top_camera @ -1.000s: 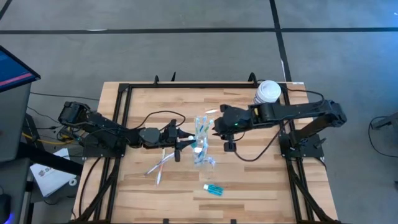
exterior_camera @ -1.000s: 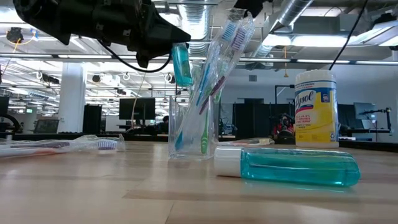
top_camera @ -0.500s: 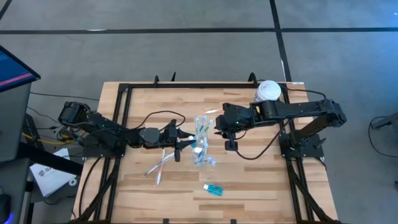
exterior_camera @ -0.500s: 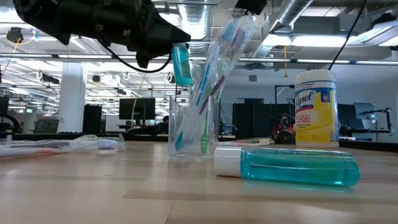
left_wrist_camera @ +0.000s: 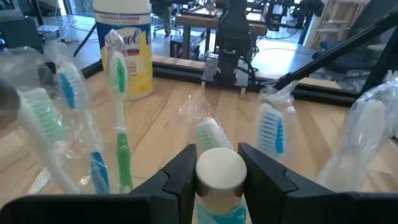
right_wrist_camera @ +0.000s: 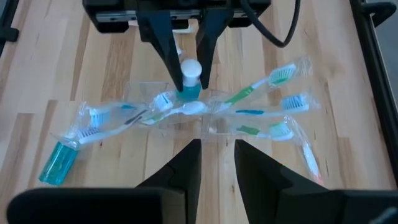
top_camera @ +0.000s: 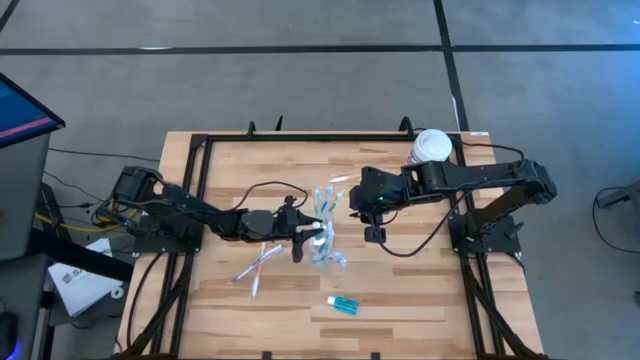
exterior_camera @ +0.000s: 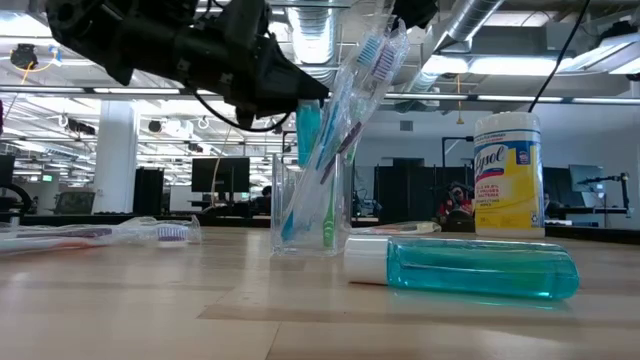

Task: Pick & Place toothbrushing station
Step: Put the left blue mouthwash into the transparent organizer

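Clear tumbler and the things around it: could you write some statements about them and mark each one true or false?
1. The left gripper holds a white-capped teal tube above the clear tumbler. True.
2. The tumbler is empty. False: several wrapped toothbrushes stand in it.
3. A second teal tube lies on its side on the table. True.
4. The yellow Lysol container has tipped over. False: it stands upright.
5. The right gripper grips a toothbrush. False: its fingers are apart with nothing between them, above the tumbler.
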Action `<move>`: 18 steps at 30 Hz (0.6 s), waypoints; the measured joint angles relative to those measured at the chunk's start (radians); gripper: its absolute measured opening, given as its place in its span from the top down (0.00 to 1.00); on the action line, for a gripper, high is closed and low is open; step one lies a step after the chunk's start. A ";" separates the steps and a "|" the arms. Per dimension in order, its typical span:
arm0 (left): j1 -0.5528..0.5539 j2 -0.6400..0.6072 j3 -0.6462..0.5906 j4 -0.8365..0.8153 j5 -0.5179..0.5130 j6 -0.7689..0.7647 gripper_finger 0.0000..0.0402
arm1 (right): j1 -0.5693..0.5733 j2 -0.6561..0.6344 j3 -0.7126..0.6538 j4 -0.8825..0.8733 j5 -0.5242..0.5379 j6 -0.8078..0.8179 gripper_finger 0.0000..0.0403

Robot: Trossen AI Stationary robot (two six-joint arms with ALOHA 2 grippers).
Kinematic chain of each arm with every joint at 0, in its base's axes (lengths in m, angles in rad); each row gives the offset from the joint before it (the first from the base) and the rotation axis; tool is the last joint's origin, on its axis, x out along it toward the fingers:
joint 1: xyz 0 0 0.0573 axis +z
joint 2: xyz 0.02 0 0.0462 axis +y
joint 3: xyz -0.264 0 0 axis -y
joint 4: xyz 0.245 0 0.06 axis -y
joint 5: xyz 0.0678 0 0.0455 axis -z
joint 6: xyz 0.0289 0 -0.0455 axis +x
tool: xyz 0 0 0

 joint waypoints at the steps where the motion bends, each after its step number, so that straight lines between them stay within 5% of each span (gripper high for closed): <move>1: 0.000 0.010 0.010 0.003 0.000 0.002 0.75 | 0.000 0.000 0.000 -0.002 0.000 0.002 0.78; 18: 0.019 0.065 0.017 -0.013 0.031 0.003 0.75 | 0.000 0.000 0.000 -0.008 0.000 -0.005 0.78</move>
